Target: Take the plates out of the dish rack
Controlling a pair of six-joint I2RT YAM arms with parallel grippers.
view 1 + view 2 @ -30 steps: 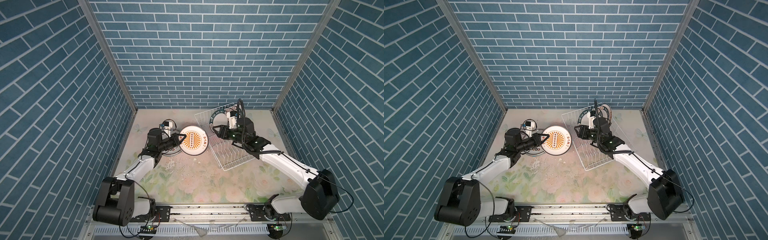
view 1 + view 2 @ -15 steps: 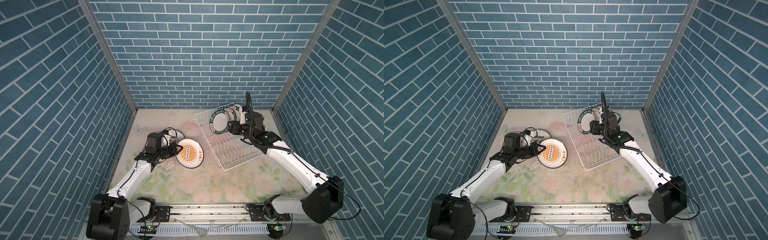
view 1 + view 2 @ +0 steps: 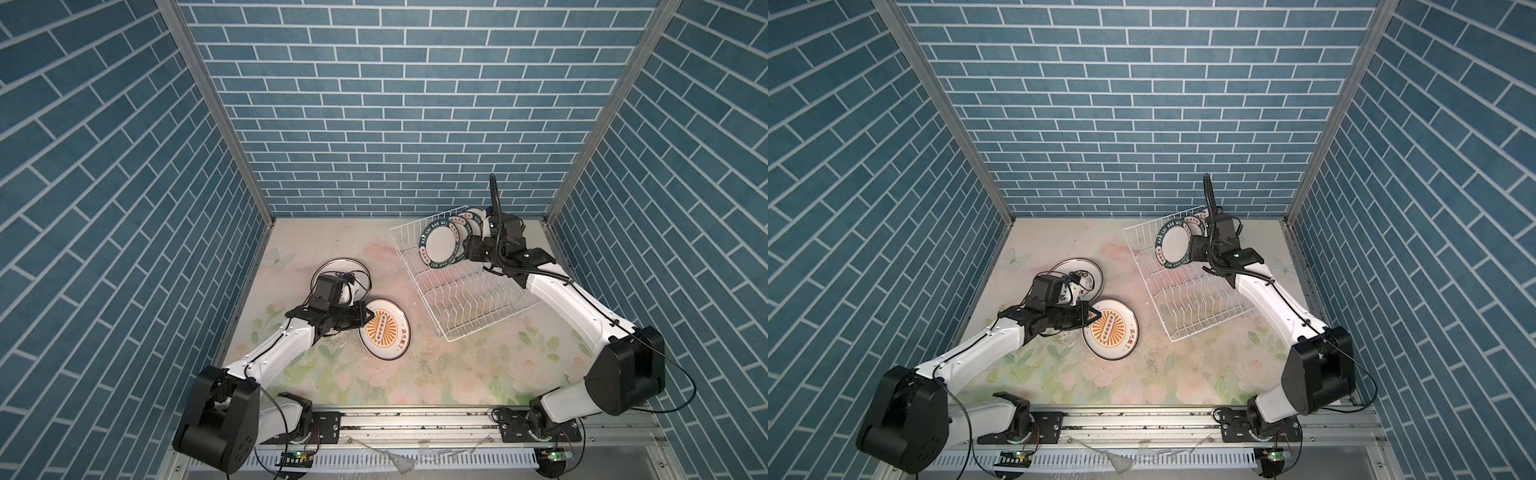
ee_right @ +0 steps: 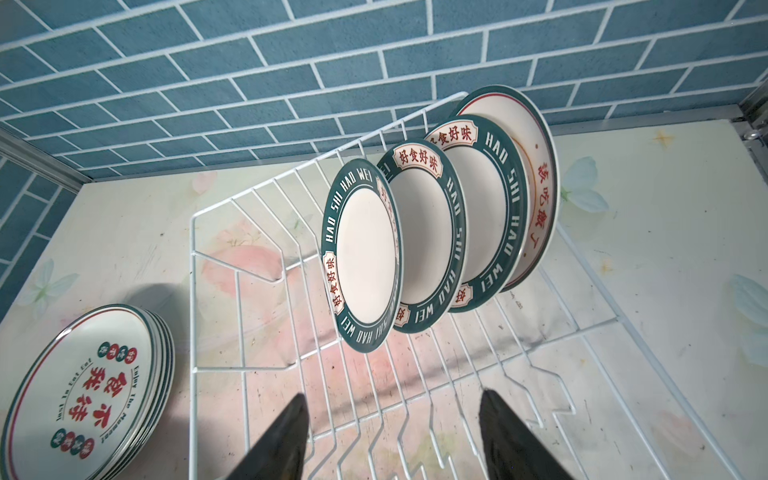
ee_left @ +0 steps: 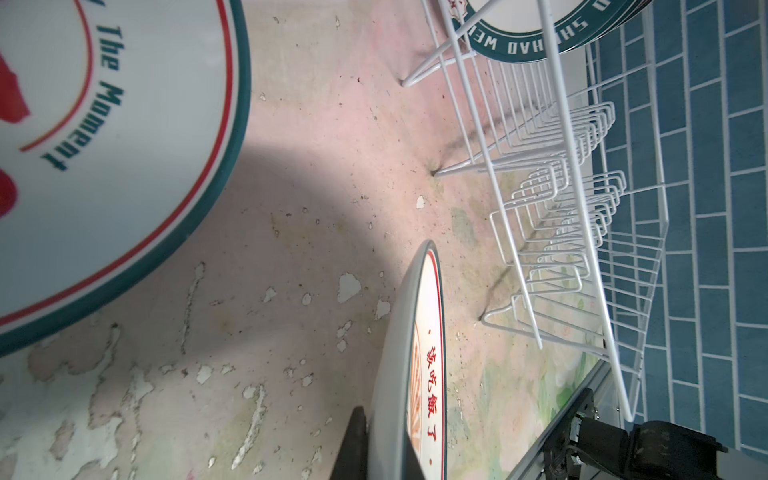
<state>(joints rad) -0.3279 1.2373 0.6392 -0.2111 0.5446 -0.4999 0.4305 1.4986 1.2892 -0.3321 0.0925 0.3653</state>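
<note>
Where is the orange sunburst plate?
In both top views the sunburst plate is left of centre, gripped at its rim by the left pincer, just in front of the plate stack, left of the dish rack.

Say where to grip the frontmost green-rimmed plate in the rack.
I'd pinch the top rim of the frontmost round white plate with dark green lettered rim, from above, a finger on each face: it stands on edge in the white wire dish rack, top exposed.

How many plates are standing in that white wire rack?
4, upright in a row at the far end of the dish rack: front green-rimmed plate, second green-rimmed plate, third green-rimmed plate, then a red-lettered plate behind them. None looks hidden.
</note>
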